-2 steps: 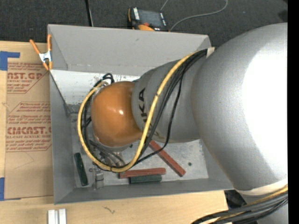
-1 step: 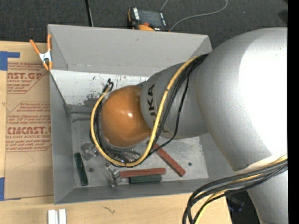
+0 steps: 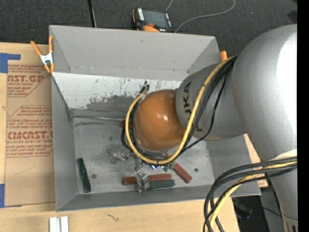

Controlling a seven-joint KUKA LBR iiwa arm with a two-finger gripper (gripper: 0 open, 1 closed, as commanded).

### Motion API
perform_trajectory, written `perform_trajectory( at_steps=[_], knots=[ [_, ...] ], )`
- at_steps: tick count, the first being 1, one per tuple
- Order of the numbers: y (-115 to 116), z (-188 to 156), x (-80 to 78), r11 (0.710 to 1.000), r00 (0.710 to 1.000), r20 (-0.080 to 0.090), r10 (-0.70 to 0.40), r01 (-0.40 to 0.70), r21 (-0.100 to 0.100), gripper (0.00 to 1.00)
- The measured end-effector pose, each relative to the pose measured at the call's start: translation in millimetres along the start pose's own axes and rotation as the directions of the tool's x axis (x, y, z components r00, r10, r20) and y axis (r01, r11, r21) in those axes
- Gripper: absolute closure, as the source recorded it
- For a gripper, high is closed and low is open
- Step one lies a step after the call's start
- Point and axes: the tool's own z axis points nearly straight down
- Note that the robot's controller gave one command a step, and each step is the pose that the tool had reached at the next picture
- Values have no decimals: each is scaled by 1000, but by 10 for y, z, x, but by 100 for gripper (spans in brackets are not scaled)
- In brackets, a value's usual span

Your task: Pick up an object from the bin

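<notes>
- Near the front wall of the bin (image 3: 65, 144), slightly left of centre in the camera view, the gripper (image 3: 141, 179) is low over the floor.
- Gripper state: cannot tell. The tip is small and partly hidden under the wrist.
- Nothing can be seen held.
- Nearest thing on the view's left: a short red-brown bar (image 3: 129, 181), lying flat along the front wall, just beside the tip or touching it. Cannot tell which.
- Nearest on the view's right: a longer red-brown bar (image 3: 160, 177) with a dark green bar (image 3: 163, 183) right against it. Both lie flat, roughly in line with the short one.
- Further right, an angled red-brown piece (image 3: 182, 173) lies apart from that pair.
- A dark green stick (image 3: 83, 175) lies well apart by the left wall, pointing front to back.
- A small grey metal piece (image 3: 116, 154) sits on the floor, up and left of the gripper.
- The orange cover (image 3: 155, 120) on the wrist sits directly above the gripper, ringed by yellow-black cables (image 3: 129, 122).
- The arm (image 3: 260, 91) comes in from the right over the bin's right wall.
</notes>
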Motion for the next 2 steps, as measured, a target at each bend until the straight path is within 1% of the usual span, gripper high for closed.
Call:
perform_trajectory(
  at_steps=[1,2],
  knots=[
    [37,-2,-17,1000,1000,1,-5,5,-3,100],
    [668,-1108,-382,997,997,12,78,-78,-2,100]
  ],
)
